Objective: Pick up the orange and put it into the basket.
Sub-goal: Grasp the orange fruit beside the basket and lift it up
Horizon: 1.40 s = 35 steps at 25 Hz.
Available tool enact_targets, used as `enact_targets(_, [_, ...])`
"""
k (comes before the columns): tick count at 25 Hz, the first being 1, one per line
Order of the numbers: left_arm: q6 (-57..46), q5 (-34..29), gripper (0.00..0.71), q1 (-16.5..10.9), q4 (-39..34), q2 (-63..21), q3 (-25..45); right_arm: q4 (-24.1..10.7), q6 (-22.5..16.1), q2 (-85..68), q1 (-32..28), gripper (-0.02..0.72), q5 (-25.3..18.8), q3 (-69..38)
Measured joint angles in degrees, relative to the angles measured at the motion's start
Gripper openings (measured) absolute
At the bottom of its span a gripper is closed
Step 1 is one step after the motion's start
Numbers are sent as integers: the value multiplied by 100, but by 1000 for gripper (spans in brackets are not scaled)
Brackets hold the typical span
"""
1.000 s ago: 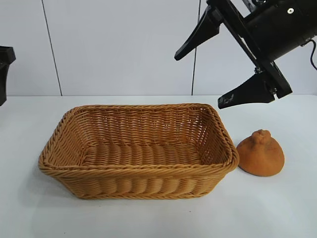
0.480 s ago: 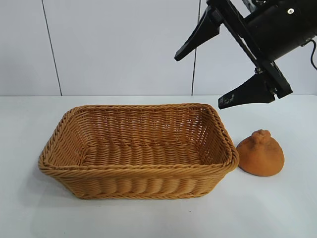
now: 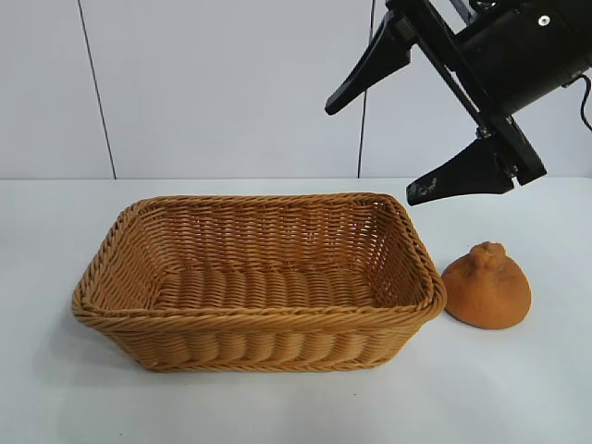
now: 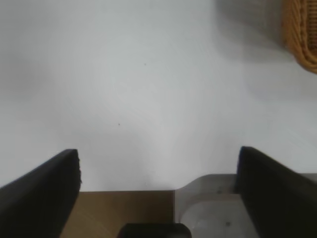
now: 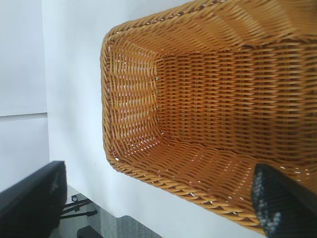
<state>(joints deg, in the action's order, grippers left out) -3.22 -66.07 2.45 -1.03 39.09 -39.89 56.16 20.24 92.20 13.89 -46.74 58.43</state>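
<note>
Resting dome-up on the white table just beside the wicker basket, clear of its rim, the orange is judged light and firm with a rough, grippy skin, best taken across its broad lower body rather than the lumpy knob. The right gripper, spread wide and empty, is seen above the basket's far right corner in the exterior view. The basket's bare woven floor is shown by the right wrist view, while the left gripper, also wide and empty, is shown only by the left wrist view, well apart from the basket.

Readable text: none in any of my views.
Basket: I find no label or brand on the wicker.
Orange: no sticker.
My right gripper: no legible marking.
</note>
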Motion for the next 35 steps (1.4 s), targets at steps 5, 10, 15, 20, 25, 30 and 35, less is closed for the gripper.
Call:
enact_targets(5, [0,396,613,0,0,-1371,1008,0,0,0,0,694,-201,0])
enact_targets(10, [17,479,613,0,58,-1854,1089,-63,0,0,0,694,-381,0])
enact_targets(15, [17,505,613,0,68,-2371,1096,-993,-181,0,0,694,-625,428])
enact_targets(20, [17,505,613,0,103,-3257,1103,-2597,-1158,0,0,694,-863,1158])
enact_targets(25, [17,501,613,0,103,-3920,1109,-3994,-1904,0,0,694,-1122,1451])
enact_targets(30, [17,501,613,0,103,-3933,1109,-4700,-2244,182,-289,694,-1279,1469])
enact_targets(35, [17,501,613,0,103,-3933,1109,-4670,-2224,548,-741,694,-1114,1469])
